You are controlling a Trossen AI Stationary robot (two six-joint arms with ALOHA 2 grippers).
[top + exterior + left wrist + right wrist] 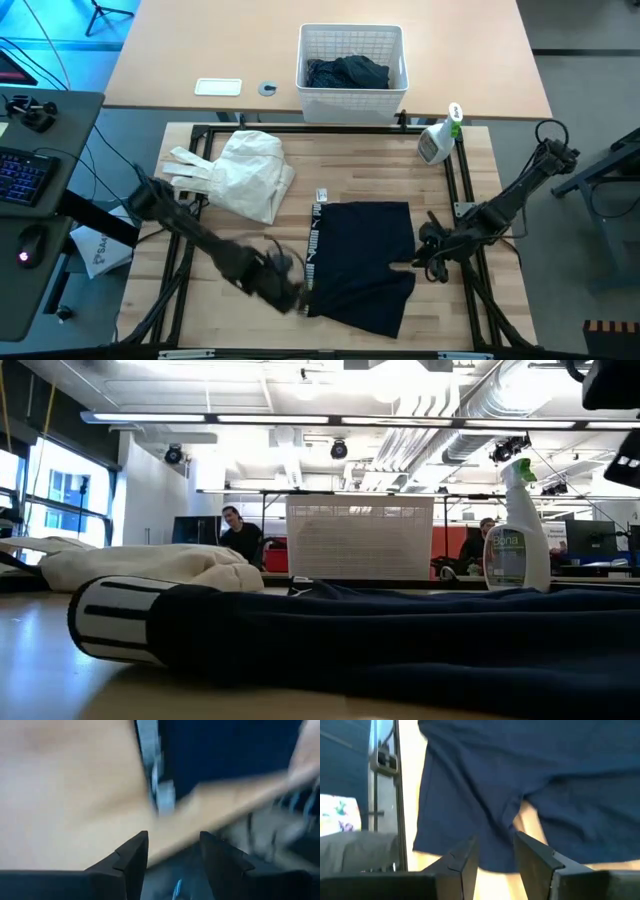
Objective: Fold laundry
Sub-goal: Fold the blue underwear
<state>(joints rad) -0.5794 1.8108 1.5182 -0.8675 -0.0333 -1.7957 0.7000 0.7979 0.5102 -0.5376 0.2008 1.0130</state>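
One dark navy pair of shorts [362, 262] with a white striped waistband lies flat in the middle of the wooden table [470, 170]. The left gripper [290, 296] is at the waistband edge and the right gripper [428, 258] at the leg side; both have the fingers spread and hold nothing. Nothing pins the soft cloth now, so I think a gripper brushing an edge could drag or bunch it. A cream garment [245, 172] and a white basket [352, 40] with dark clothes wait farther away.
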